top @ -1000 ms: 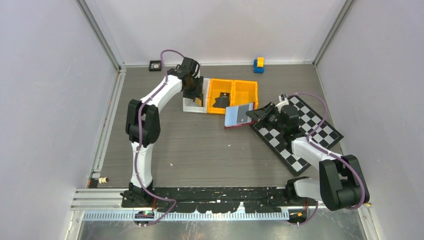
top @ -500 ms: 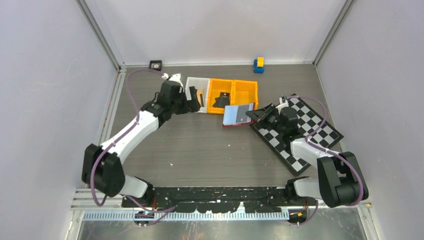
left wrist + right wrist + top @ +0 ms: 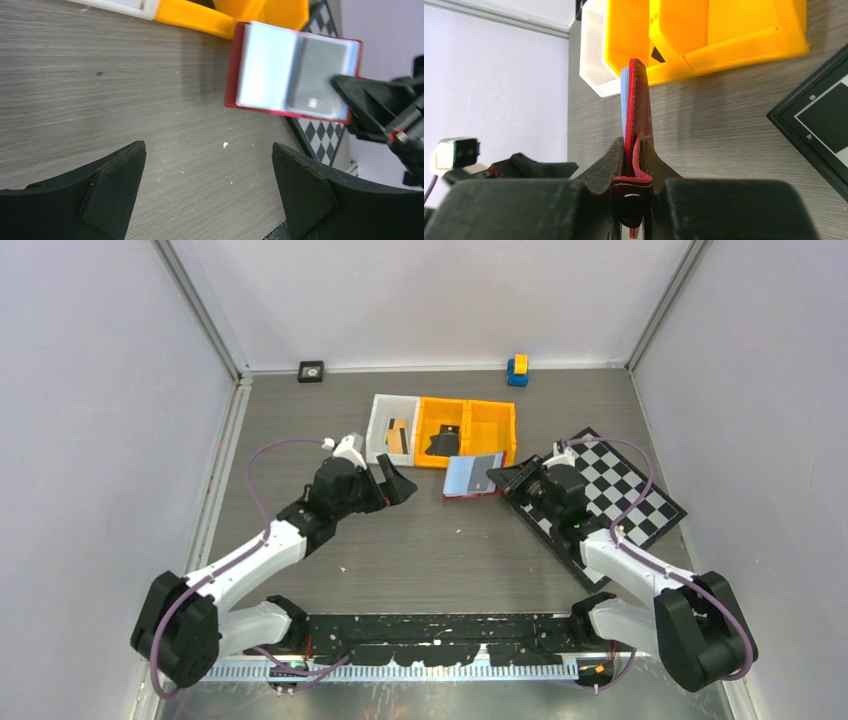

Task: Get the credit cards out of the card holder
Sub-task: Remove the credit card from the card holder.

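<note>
The card holder (image 3: 474,476), a red wallet with pale bluish sleeves, hangs open above the table with my right gripper (image 3: 506,478) shut on its snap-tab edge. In the right wrist view the card holder (image 3: 636,112) stands edge-on between the right gripper's (image 3: 634,150) fingers. A grey rectangle shows through the right sleeve of the card holder (image 3: 295,75). Two tan credit cards lie in the white bin (image 3: 380,412). My left gripper (image 3: 395,483) is open and empty over bare table, left of the holder; its jaws (image 3: 208,147) stand wide apart.
Two orange bins (image 3: 494,408) sit beside the white bin, one holding a dark object (image 3: 441,443). A chequered board (image 3: 625,490) lies at the right under the right arm. A blue-and-yellow block (image 3: 517,369) and a small black square (image 3: 311,369) are by the back wall.
My left gripper opened over the white bin, left a tan card there, and swung back toward the near left. The right gripper and card holder shifted slightly.
</note>
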Controlling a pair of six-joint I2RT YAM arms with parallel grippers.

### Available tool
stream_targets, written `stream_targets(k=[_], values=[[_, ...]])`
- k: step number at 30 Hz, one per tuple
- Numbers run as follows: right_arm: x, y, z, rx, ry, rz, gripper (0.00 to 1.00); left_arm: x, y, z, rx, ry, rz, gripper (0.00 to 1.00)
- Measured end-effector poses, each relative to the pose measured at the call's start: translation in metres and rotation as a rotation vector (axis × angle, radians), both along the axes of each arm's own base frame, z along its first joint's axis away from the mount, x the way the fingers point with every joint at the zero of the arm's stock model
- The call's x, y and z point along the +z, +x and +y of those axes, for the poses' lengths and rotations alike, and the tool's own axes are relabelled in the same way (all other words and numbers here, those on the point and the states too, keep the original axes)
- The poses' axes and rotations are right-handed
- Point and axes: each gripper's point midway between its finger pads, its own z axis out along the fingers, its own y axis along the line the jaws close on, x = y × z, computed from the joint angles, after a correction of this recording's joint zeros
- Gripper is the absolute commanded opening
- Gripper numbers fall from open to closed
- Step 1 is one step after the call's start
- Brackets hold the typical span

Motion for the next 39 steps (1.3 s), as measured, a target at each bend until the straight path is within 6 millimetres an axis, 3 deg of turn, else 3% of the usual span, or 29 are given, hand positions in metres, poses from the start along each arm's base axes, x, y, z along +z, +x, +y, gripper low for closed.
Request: stream_targets(k=[2, 4, 5, 8, 11, 22, 33, 39], values=[[-0.005, -0.003, 0.002, -0.006, -0.016, 0.000, 0.00, 0.003, -0.011, -0.005, -0.026, -0.032, -0.038, 0.98], [-0.015, -0.007, 0.008, 0.011, -0.038, 0.014, 0.00, 0.001, -0.014, -0.009, -0.043, -0.059, -0.049, 0.87], [-0.020, -0.009, 0.012, 0.025, -0.049, 0.025, 0.01, -0.001, -0.014, -0.013, -0.056, -0.069, -0.049, 0.86], [-0.038, -0.012, 0.021, 0.051, -0.083, 0.061, 0.01, -0.002, -0.012, -0.026, -0.111, -0.105, -0.059, 0.92], [-0.041, -0.016, 0.026, 0.072, -0.094, 0.061, 0.01, -0.003, -0.014, -0.033, -0.147, -0.140, -0.085, 0.94], [-0.012, -0.022, 0.038, 0.177, -0.090, -0.076, 0.01, 0.006, -0.011, -0.038, -0.170, -0.172, -0.135, 0.98], [0.040, -0.039, 0.038, 0.211, -0.006, -0.268, 0.00, 0.014, -0.013, -0.043, -0.201, -0.195, -0.154, 0.99], [0.052, -0.046, 0.045, 0.258, 0.033, -0.306, 0.01, 0.018, -0.017, -0.052, -0.252, -0.231, -0.164, 1.00]])
